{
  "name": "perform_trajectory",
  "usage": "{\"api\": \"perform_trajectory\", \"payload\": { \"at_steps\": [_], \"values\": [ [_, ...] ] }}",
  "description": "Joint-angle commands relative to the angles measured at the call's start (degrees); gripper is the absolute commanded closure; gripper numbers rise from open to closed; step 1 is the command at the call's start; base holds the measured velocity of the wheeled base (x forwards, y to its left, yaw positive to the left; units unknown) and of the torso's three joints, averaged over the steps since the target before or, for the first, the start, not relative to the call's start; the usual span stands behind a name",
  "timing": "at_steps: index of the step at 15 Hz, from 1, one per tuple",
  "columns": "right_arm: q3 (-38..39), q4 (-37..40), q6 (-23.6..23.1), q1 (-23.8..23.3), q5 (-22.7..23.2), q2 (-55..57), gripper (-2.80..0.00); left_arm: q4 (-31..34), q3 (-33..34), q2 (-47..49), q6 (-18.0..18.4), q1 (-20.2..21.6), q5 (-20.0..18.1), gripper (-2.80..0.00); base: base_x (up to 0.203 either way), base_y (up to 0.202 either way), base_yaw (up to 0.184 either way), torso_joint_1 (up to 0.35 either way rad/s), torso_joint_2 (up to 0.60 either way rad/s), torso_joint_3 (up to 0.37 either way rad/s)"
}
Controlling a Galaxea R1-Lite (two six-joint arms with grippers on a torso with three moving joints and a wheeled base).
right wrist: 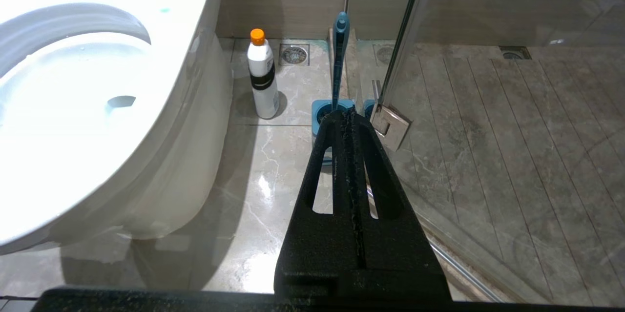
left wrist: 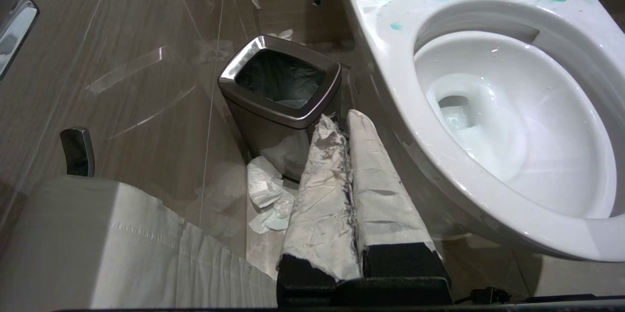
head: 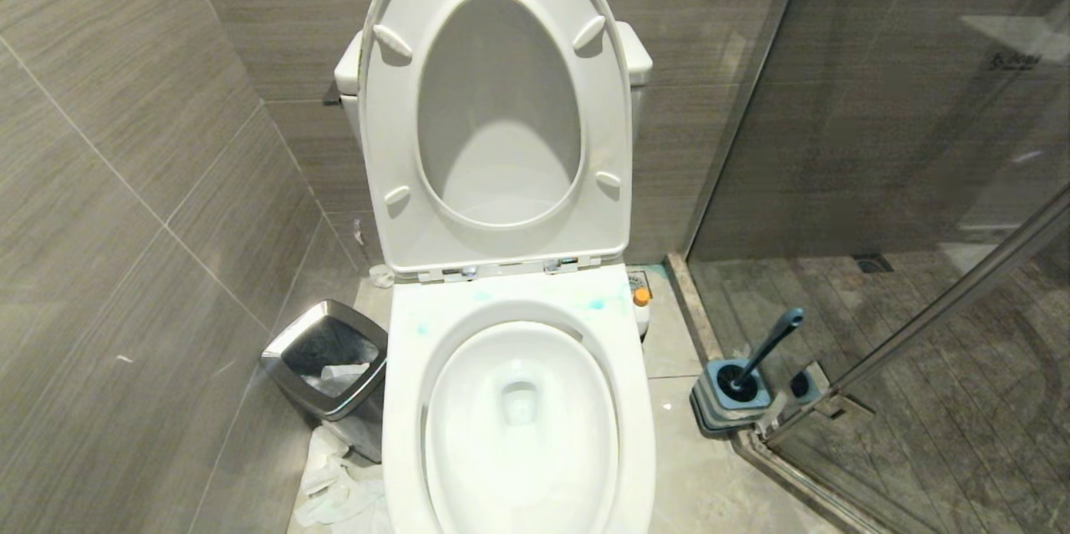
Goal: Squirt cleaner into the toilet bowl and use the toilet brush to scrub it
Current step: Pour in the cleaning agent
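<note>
Both claws, the left gripper (left wrist: 342, 121) and the right gripper (right wrist: 349, 116), are squeezed shut and hold nothing, so the toilet brush (head: 765, 350) waits in its holder (head: 731, 396) beside the open toilet bowl (head: 518, 409), ready to grab.

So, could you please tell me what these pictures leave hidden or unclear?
- Toilet brush head: head view, sunk in its holder.
- Holder: right wrist view, partly behind the shut right gripper.
- White bottle label: too small.
- Waste bin contents: left wrist view, dark liner.
</note>
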Motion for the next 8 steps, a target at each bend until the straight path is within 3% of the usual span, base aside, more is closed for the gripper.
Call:
{"api": "perform_trajectory", "payload": {
  "at_steps": [1,8],
  "values": [
    [0.0,0.0,0.0,0.0,0.0,0.1,0.0,0.0,0.0,0.1,0.0,0.0,0.0,0.0,0.0,0.0,0.0,0.0,0.0,0.0],
    [0.0,0.0,0.0,0.0,0.0,0.1,0.0,0.0,0.0,0.1,-0.1,0.0,0.0,0.0,0.0,0.0,0.0,0.0,0.0,0.0]
  ]
}}
